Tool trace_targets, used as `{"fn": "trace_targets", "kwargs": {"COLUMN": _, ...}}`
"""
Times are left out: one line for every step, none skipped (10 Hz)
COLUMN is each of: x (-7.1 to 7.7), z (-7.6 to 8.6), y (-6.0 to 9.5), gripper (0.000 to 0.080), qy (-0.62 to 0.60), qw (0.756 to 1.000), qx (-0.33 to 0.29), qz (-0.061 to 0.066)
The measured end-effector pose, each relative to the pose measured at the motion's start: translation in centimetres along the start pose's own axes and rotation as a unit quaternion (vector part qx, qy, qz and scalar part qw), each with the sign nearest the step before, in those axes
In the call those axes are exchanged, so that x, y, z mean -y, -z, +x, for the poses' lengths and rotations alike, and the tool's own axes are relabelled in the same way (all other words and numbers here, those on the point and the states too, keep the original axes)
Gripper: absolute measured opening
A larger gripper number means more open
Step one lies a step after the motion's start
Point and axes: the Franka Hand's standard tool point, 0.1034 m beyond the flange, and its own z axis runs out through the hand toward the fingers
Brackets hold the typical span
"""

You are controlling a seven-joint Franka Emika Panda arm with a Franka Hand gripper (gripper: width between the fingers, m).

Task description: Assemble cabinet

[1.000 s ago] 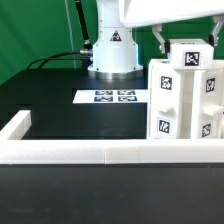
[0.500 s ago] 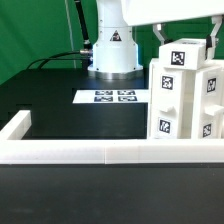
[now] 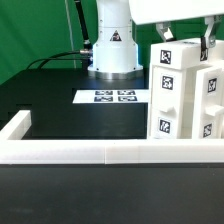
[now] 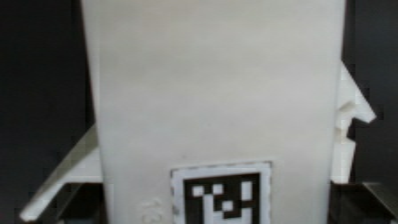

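The white cabinet (image 3: 185,105) stands at the exterior view's right, with small black-and-white tags on its panels. My gripper (image 3: 186,42) reaches down over its top, one finger on each side of a white tagged top block (image 3: 178,58), and is shut on it. The wrist view is filled by that white block (image 4: 205,90), with one tag (image 4: 222,195) at its near end. My gripper (image 4: 205,200) straddles it, with pale finger parts showing at the sides.
The marker board (image 3: 115,97) lies flat on the black table near the arm's base (image 3: 112,50). A low white border rail (image 3: 80,152) runs along the front and the exterior view's left. A green curtain hangs behind.
The gripper and the top block have turned: the block's tag has slid toward the exterior view's left and a second tagged face now shows at the right. The rest of the cabinet has shifted only slightly.
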Motion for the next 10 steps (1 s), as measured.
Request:
{"fn": "trace_targets", "kwargs": {"x": 0.0, "z": 0.1, "y": 0.0, "gripper": 0.0558, "qy": -0.042, "qw": 0.999, "qx": 0.002, "qz": 0.003}}
{"fn": "trace_targets", "kwargs": {"x": 0.1, "z": 0.1, "y": 0.0, "gripper": 0.0558, "qy": -0.084, "qw": 0.996, "qx": 0.001, "qz": 0.007}}
{"fn": "trace_targets", "kwargs": {"x": 0.3, "z": 0.2, "y": 0.0, "gripper": 0.0558, "qy": -0.154, "qw": 0.988, "qx": 0.000, "qz": 0.019}}
{"fn": "trace_targets", "kwargs": {"x": 0.3, "z": 0.3, "y": 0.1, "gripper": 0.0558, "qy": -0.190, "qw": 0.982, "qx": 0.000, "qz": 0.019}}
{"fn": "trace_targets", "kwargs": {"x": 0.3, "z": 0.3, "y": 0.1, "gripper": 0.0558, "qy": -0.234, "qw": 0.972, "qx": 0.002, "qz": 0.021}}
{"fn": "trace_targets", "kwargs": {"x": 0.4, "z": 0.4, "y": 0.2, "gripper": 0.0558, "qy": -0.284, "qw": 0.958, "qx": 0.007, "qz": 0.027}}
{"fn": "trace_targets", "kwargs": {"x": 0.5, "z": 0.4, "y": 0.2, "gripper": 0.0558, "qy": -0.318, "qw": 0.948, "qx": 0.010, "qz": 0.029}}
{"fn": "trace_targets", "kwargs": {"x": 0.8, "z": 0.3, "y": 0.3, "gripper": 0.0558, "qy": -0.361, "qw": 0.932, "qx": 0.014, "qz": 0.034}}
{"fn": "trace_targets", "kwargs": {"x": 1.1, "z": 0.1, "y": 0.4, "gripper": 0.0558, "qy": -0.389, "qw": 0.920, "qx": 0.014, "qz": 0.039}}
{"fn": "trace_targets", "kwargs": {"x": 1.5, "z": 0.0, "y": 0.5, "gripper": 0.0558, "qy": -0.424, "qw": 0.904, "qx": 0.019, "qz": 0.047}}
